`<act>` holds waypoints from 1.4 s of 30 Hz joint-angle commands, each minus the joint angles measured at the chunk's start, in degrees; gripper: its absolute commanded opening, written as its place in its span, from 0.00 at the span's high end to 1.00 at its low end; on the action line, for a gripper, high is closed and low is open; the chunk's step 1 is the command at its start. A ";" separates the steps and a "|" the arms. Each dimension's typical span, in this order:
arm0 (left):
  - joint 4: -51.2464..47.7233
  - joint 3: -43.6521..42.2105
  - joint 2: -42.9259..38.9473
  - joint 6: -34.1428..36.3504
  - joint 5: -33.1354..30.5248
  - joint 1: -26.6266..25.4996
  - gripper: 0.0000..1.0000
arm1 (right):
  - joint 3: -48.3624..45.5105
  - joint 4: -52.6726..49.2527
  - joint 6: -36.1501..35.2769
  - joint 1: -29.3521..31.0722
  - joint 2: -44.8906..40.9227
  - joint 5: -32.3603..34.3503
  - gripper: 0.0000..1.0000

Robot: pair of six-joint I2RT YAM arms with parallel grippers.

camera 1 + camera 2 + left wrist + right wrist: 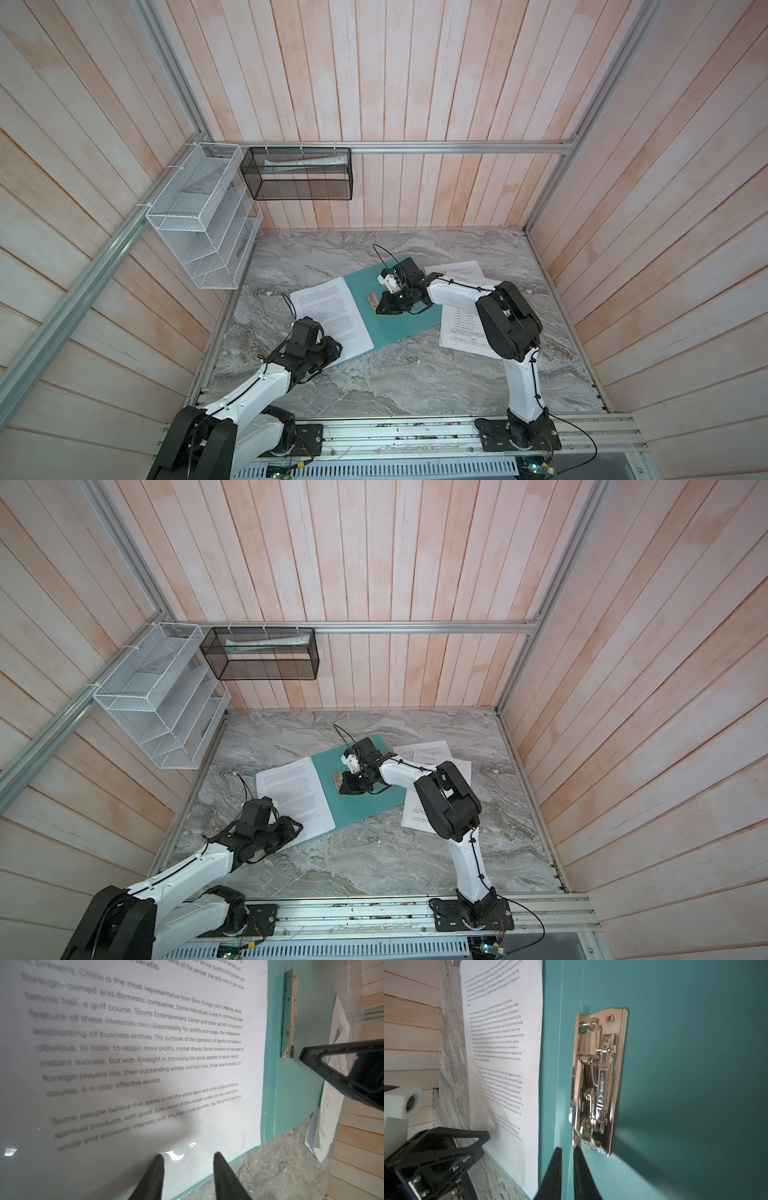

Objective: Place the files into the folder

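**Files (328,316): one sheet in the open folder (399,328), the rest beside it**

We see the teal folder lying open and flat on the marble desk (374,382), set at a slant near the middle. One printed sheet of the files lies face up on its left half, within the folder's edges. The other loose sheets (461,328) lie on the desk right up against the folder's right edge. They overlap one another and are partly hidden under the right arm. A metal clip (600,1084) sits on the folder's right half, close to the fold.

The left claw (188,1155) is released. Its two fingers stand apart, with their tips down on the near edge of the sheet in the folder, and only the page, the folder's edge and the desk show between them.

The right claw (568,1148) reaches over the folder's right half and is almost clenched, with only a slit between its fingers. Its tips are at one end of the clip, and we cannot tell whether they touch it. We see nothing held in the slit.

A white wire rack (195,220) and a black mesh basket (299,174) hang on the walls behind.
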 commanded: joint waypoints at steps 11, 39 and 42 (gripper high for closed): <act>-5.19 -3.07 1.87 -0.57 0.06 -0.18 0.58 | 0.94 -0.45 -0.38 -0.62 3.31 0.41 0.83; -3.97 -3.69 2.56 -0.65 0.67 -0.18 0.60 | -0.13 3.42 2.13 -2.78 4.29 -4.26 0.89; -4.02 -3.65 2.67 -0.57 0.68 -0.18 0.60 | -0.13 3.77 2.25 -2.72 4.95 -5.10 0.89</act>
